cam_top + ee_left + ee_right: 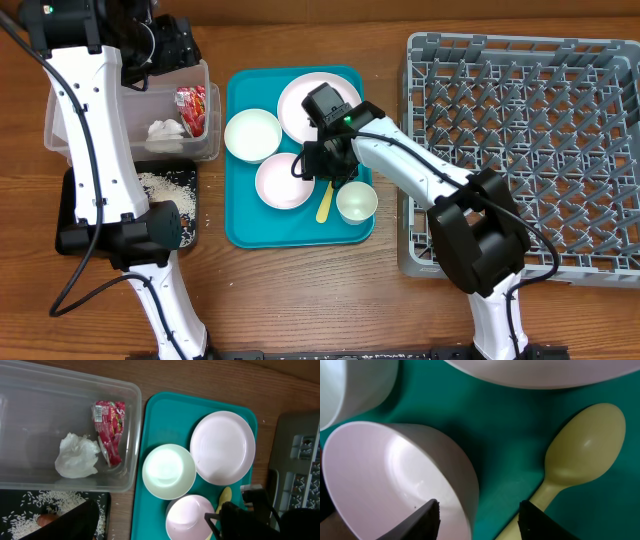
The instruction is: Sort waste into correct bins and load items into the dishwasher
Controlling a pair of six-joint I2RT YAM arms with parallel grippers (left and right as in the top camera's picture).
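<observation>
From overhead, the left claw [168, 46] hangs above the far end of the clear tub [128, 105], and I cannot tell how its jaws stand. The red wrapper [193, 108] and the white napkin [165, 130] lie in the tub. Rice [165, 182] is scattered in the black tray [72, 212] just beside it. On the teal tray [240, 228] sit the plate [298, 100], the left bowl [252, 135], the middle bowl [280, 185], the yellow spoon [325, 206] and the cup [357, 202]. The right claw [318, 172] is at the middle bowl's rim. The grey rack [530, 150] stands on the counter [300, 300], to the tray's right.

The left wrist view shows the same tub contents. A brownish piece [47, 520] lies among the rice.

In the right wrist view (very close) the claw is about half open. One finger [427, 520] is over the inside of the middle bowl and the other is outside its wall, neither pressing the rim. The spoon lies just beside the bowl.
</observation>
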